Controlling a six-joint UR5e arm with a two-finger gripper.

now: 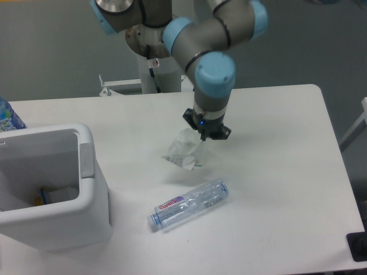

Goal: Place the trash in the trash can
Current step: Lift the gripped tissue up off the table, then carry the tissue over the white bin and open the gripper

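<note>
A: Start with the biggest thing. What carries everything?

B: A white table (275, 189) with rounded corners, filling most of the view. The arm (200, 34), grey with light blue joints, reaches in from beyond the far edge toward the middle of the tabletop.

A: And the trash can?

B: The trash can (94, 195) stands at the left edge, toward the near-left corner: boxy, white, thick rounded rim, open on top. Something small with a bit of yellow and blue lies on its grey floor; I cannot make out what it is.

A: Next in size?

B: The crushed clear bottle (189, 204) with a pink-purple label lies on its side, near the middle of the near half of the tabletop, cap end pointing toward the can. It is apart from the can and from the wrapper.

A: The wrapper?

B: The crumpled white wrapper (184, 152) is in the air above mid-table, just beyond the bottle.

A: The gripper?

B: The gripper (203, 137) points down at the wrapper's upper right edge, meeting it. The fingers are closed on the paper, pinching it and holding it off the table.

A: Anything else?

B: A blue-patterned bottle (8, 117) peeks in at the far-left edge, behind the can.
</note>
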